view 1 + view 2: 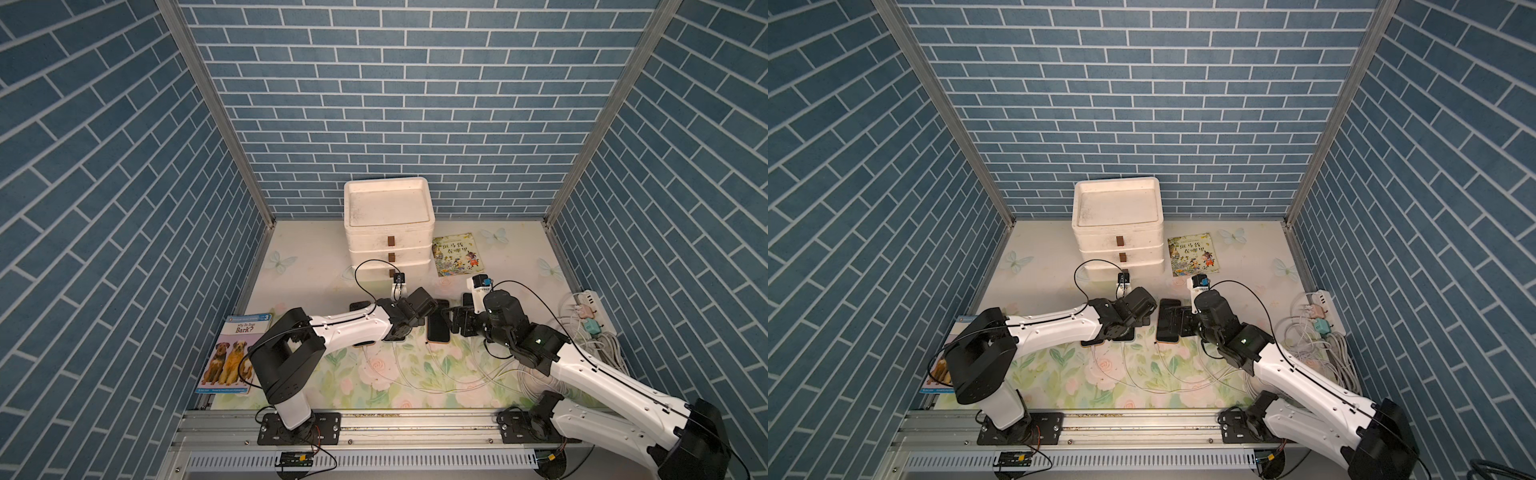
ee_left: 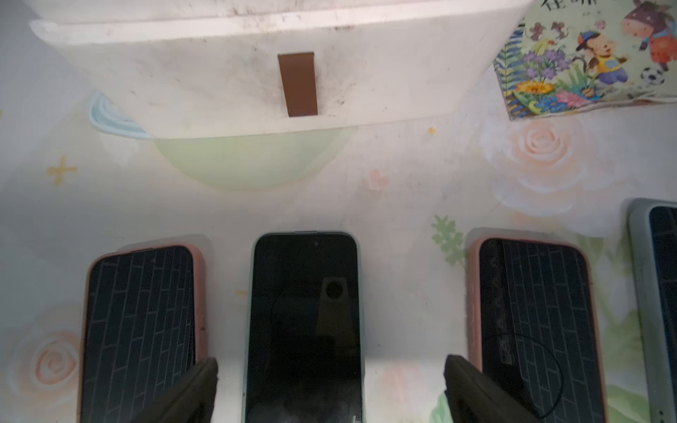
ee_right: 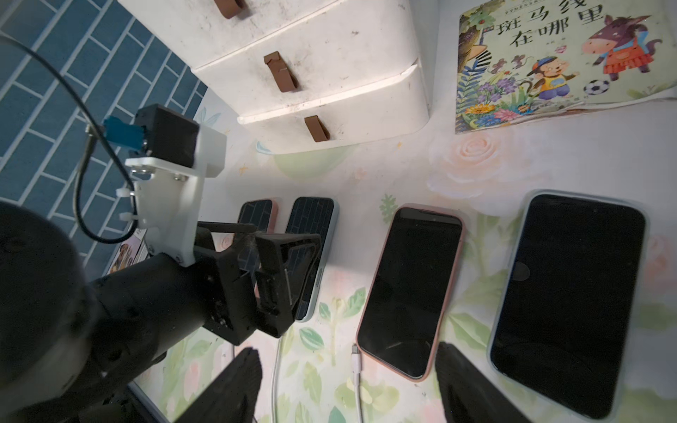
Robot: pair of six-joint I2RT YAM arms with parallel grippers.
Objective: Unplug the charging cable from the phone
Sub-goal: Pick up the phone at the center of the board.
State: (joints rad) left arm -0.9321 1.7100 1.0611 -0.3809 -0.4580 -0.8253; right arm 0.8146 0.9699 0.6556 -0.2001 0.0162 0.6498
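Note:
Several dark-screened phones lie in a row on the floral table. My left gripper (image 2: 329,366) is open, its fingers on either side of a pale-cased phone (image 2: 304,322) without touching it; it shows in both top views (image 1: 415,316) (image 1: 1133,316). A white cable (image 3: 274,366) runs toward that phone's lower end, hidden under the gripper. My right gripper (image 3: 350,362) is open above the lower end of a pink-cased phone (image 3: 410,289) (image 1: 438,332). A white charging cable plug (image 3: 354,351) lies loose on the table beside that phone's corner, between my right fingers.
A white drawer unit (image 1: 388,224) stands behind the phones, with a picture book (image 1: 455,253) to its right. A dog book (image 1: 232,357) lies at the left edge. A power strip (image 1: 590,311) and bundled white cables (image 1: 598,353) sit at the right wall.

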